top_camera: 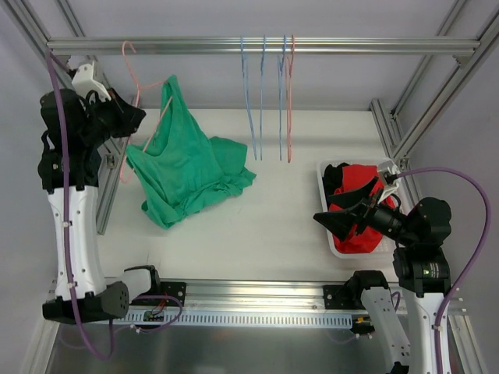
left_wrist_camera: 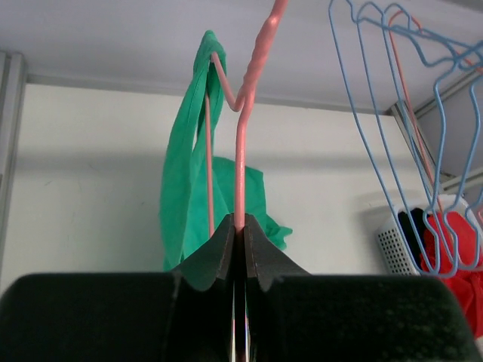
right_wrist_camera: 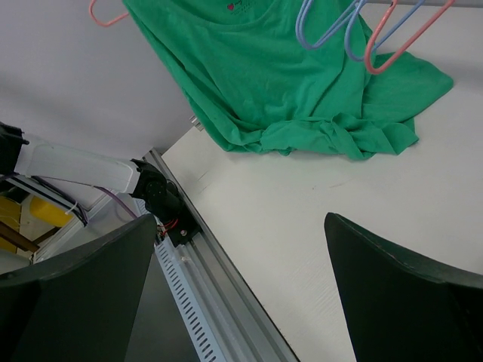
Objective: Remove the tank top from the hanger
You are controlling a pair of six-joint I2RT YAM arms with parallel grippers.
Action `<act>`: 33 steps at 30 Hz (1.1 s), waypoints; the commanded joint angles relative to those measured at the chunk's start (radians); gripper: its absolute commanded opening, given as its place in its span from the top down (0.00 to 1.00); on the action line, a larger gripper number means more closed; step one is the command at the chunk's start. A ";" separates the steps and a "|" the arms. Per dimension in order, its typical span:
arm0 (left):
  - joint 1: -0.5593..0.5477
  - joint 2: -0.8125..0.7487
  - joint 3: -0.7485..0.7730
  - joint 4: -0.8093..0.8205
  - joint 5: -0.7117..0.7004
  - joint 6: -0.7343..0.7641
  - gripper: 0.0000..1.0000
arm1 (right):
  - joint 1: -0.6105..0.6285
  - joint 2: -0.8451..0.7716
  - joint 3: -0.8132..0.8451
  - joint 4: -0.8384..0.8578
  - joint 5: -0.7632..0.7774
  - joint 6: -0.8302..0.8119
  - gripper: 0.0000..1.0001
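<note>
A green tank top (top_camera: 187, 167) hangs on a pink wire hanger (top_camera: 134, 78) held off the top rail by my left gripper at the left. Its lower part lies bunched on the white table. My left gripper (top_camera: 134, 117) is beside the garment's left shoulder. In the left wrist view the left gripper (left_wrist_camera: 239, 226) is shut on the pink hanger (left_wrist_camera: 240, 166), and the tank top (left_wrist_camera: 185, 173) drapes just behind it. My right gripper (top_camera: 331, 222) stands open over the table at the right, holding nothing. The right wrist view shows the right gripper (right_wrist_camera: 240, 226) with the tank top (right_wrist_camera: 287, 83) far beyond it.
Several empty blue and pink hangers (top_camera: 265, 101) hang from the metal rail (top_camera: 351, 45) at the middle. A white basket (top_camera: 324, 191) of red and black clothes stands at the right, by my right gripper. Aluminium frame posts line both sides.
</note>
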 commanded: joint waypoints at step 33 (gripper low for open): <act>-0.064 -1.029 -1.030 0.145 0.825 -0.396 1.00 | 1.170 0.280 -0.310 0.654 1.231 -0.147 0.05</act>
